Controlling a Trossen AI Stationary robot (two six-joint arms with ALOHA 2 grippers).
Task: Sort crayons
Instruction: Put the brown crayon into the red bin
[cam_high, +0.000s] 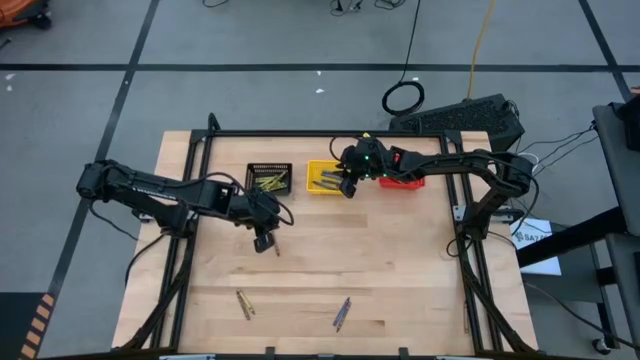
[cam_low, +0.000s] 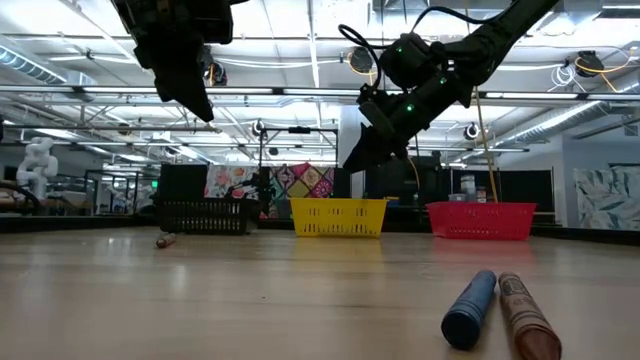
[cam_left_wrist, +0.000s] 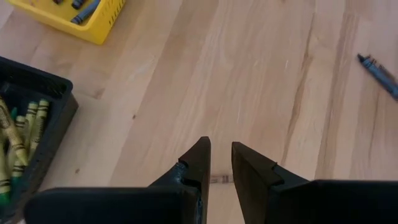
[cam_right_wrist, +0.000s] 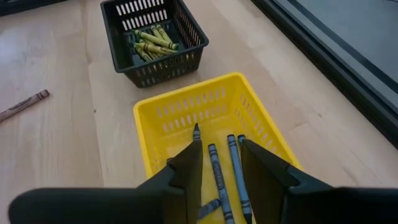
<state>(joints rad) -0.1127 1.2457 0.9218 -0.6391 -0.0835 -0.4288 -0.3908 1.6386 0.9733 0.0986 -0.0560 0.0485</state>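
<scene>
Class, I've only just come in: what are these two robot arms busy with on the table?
They are sorting crayons by colour into baskets. The right end effector hangs open over the yellow basket, which holds blue crayons. The black basket holds olive-yellow crayons. The left end effector hovers open above a brownish-red crayon on the table. A few more crayons lie loose near the front edge.
</scene>
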